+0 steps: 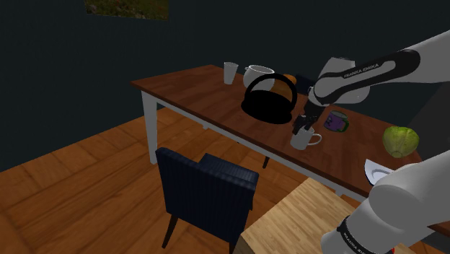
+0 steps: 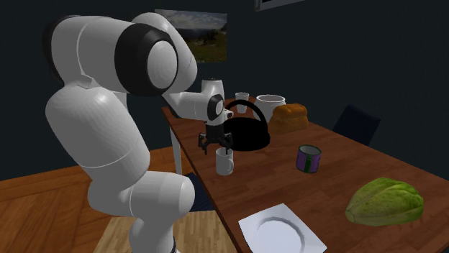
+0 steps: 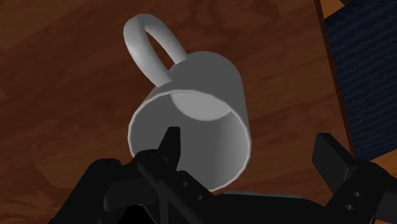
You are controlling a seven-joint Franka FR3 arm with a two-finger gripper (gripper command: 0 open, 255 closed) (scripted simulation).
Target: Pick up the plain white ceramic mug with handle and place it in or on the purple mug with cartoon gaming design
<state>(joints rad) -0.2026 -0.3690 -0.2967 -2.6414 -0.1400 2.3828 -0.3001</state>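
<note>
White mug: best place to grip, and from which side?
Take the white mug by its rim wall, from straight above, one finger inside and one outside. It stands upright on the table, mouth open upward, and the handle sticks out sideways, so pinch wall clear of it. The open gripper hangs over the mouth.

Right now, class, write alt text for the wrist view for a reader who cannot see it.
A white mug with a loop handle stands on a brown wooden table, seen from above. The open black gripper hangs over it, one finger at the rim, the other well clear of its wall. A dark blue chair sits past the table edge.
</note>
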